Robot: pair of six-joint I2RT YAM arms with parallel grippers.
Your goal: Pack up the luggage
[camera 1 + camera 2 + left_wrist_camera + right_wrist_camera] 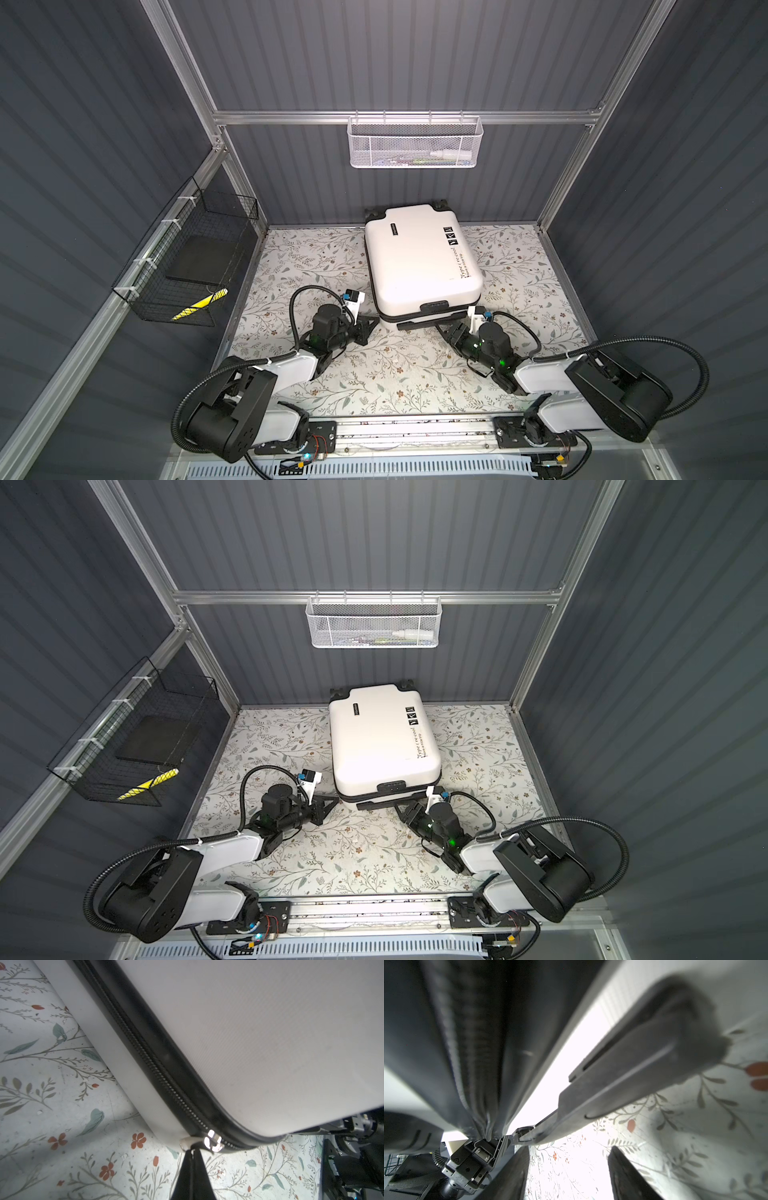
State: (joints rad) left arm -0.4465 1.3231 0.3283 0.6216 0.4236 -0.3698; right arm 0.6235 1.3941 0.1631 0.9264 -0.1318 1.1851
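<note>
Left hand: fingers pinched together on the silver zipper pull, which sits at the rounded near-left corner of the luggage. In both top views this hand sits at lower centre-left, touching the case corner.

Right hand: fingers stand apart with nothing between them. It sits just beside the black handle that sticks out of the near edge of the case, and I cannot tell whether it touches it.

Luggage: white hard shell, lying flat and closed on the floral tabletop. It is in the centre of the frame, with its wheels toward the back wall and its handle toward the arms. The zipper track reads as closed along the left side.

Step, as I judge it: unzipping to open the case before anything goes in.

Notes for doing it well:
- Draw the pull along the line of the track, not away from the shell, and follow the corner's curve so the slider does not jam.
- The case looks light and may slide, so the right hand should brace the handle edge.
- Keep the pinch low on the tab to avoid slipping off.

Farther out, the white mesh basket at upper centre and the black wire basket at left hold items.
</note>
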